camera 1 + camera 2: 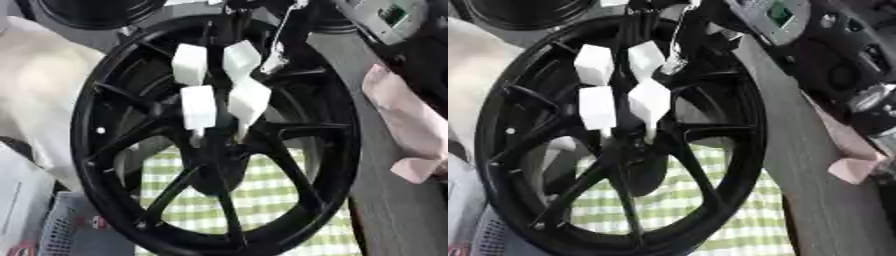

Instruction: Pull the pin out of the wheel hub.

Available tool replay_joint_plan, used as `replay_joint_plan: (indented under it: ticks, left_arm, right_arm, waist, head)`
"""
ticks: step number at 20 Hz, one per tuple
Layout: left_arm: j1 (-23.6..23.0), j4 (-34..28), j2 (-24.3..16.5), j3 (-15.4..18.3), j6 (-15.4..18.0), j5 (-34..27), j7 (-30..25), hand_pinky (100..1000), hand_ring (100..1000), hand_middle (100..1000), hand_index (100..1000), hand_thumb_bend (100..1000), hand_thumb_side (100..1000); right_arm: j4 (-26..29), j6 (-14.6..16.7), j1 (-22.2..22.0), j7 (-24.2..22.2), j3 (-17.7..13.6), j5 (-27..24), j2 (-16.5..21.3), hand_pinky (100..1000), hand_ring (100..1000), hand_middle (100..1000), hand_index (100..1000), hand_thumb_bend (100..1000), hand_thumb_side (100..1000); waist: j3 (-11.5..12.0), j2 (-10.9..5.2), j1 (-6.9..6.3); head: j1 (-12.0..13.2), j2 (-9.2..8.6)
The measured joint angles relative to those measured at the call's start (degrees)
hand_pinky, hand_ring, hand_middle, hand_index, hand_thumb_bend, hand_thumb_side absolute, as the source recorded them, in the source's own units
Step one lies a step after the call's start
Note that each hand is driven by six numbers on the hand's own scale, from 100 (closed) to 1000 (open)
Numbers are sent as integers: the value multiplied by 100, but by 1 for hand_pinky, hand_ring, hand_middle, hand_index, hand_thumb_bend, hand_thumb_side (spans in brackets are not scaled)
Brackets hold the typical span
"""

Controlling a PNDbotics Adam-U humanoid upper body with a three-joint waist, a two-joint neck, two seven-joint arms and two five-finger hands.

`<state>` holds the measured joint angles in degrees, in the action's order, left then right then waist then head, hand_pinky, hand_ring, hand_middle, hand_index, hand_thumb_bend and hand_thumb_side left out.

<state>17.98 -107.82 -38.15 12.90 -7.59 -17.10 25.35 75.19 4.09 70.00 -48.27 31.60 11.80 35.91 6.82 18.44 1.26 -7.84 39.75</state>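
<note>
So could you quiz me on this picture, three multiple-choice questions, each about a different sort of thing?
1. Where is the robot's hand?
A. On the wheel's bottom edge
B. At the hub in the middle of the wheel
C. On the pink thing at the right

2. What colours is the checked cloth?
A. Red and black
B. Blue and yellow
C. Green and white

3. What state is the wheel in?
A. Bare, with no tyre
B. Wrapped in cloth
C. Broken in two

Answers: 1 B, the hand comes down from the top to the hub. 2 C, the cloth shows green and white squares between the spokes. 3 A, the black wheel is whole, with its rim uncovered.
</note>
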Motion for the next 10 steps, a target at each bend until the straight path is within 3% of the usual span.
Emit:
replay_joint_plan:
  ticks: [10]
  left_arm:
    - [14, 17, 42, 5, 1, 0, 47, 758, 776, 698, 824, 900, 636]
  right_arm:
    - [-53, -75, -28, 79, 49, -59, -46, 809, 695, 558, 670, 460, 136]
  waist:
    - [30, 32, 32]
  head:
    - [16, 49]
